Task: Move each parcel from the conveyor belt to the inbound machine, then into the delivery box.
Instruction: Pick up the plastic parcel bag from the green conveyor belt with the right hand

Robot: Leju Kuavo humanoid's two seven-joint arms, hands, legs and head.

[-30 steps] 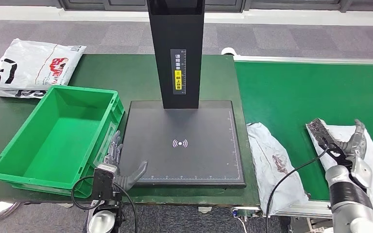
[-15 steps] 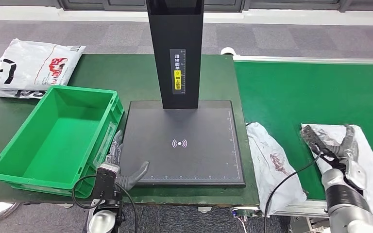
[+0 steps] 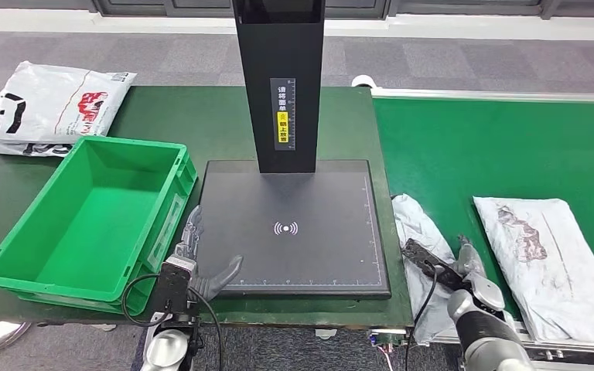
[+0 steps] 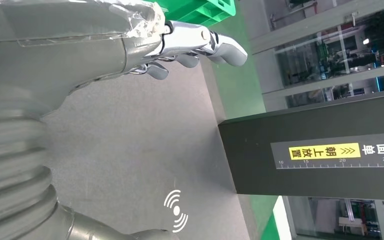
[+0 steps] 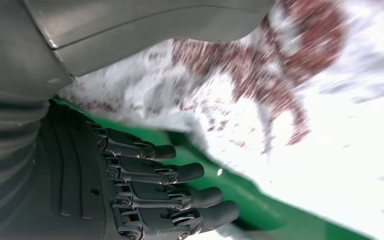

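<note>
Right robot hand [image 3: 450,267], fingers apart and empty, hovers over the near white parcel [image 3: 431,263] at the conveyor belt's [image 3: 464,154] left edge (second parcel [image 3: 549,263] lies beside it), while left robot hand [image 3: 197,267], fingers spread, rests at the inbound machine's [image 3: 294,224] plate corner by the green delivery box [image 3: 85,220].

the parcel print [image 5: 280,75] is being smeared by blur in the right wrist view. part of the near parcel [image 3: 433,270] is being covered by the right hand [image 3: 445,263]. the belt's frame is being overlapped by the far parcel at its near edge.
</note>
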